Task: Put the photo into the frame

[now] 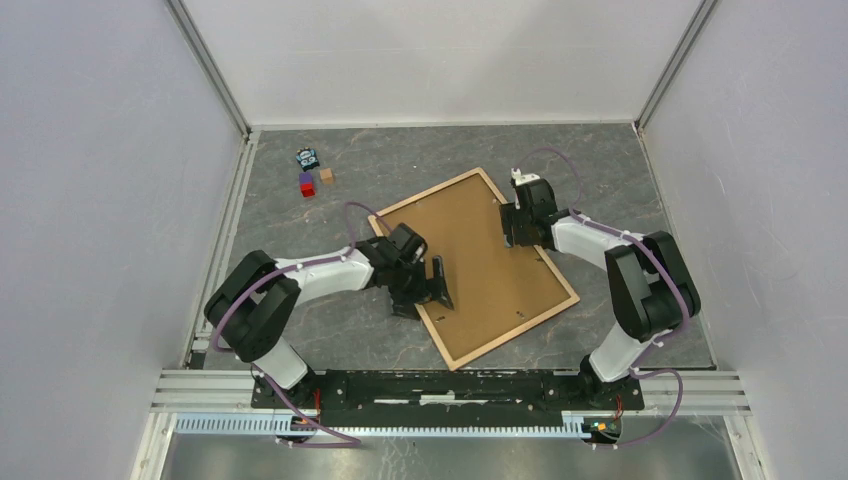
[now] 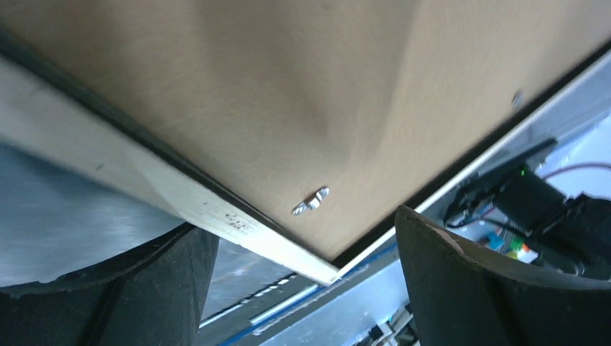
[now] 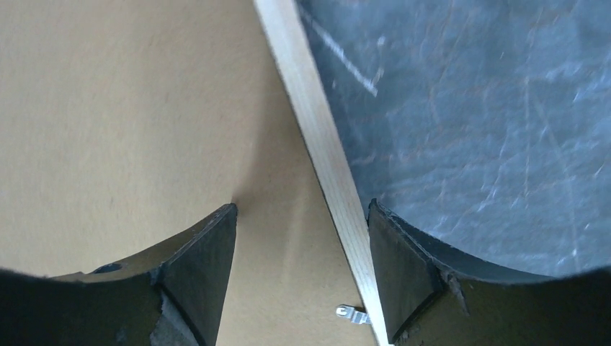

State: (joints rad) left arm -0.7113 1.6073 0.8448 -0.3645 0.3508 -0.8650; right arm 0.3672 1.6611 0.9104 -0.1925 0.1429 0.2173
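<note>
The frame lies back side up and askew at the table's middle, with light wood rails. A brown backing board fills it. The photo is not in view. My left gripper is open at the frame's left rail. In the left wrist view the frame's corner and a metal tab show between the spread fingers of the left gripper. My right gripper is open at the far right rail. In the right wrist view the right gripper straddles the rail, one finger over the board.
Small items sit at the back left: a blue-and-white object, a red-and-purple block and a small brown cube. White walls enclose the grey table on three sides. An aluminium rail carrying the arm bases runs along the near edge.
</note>
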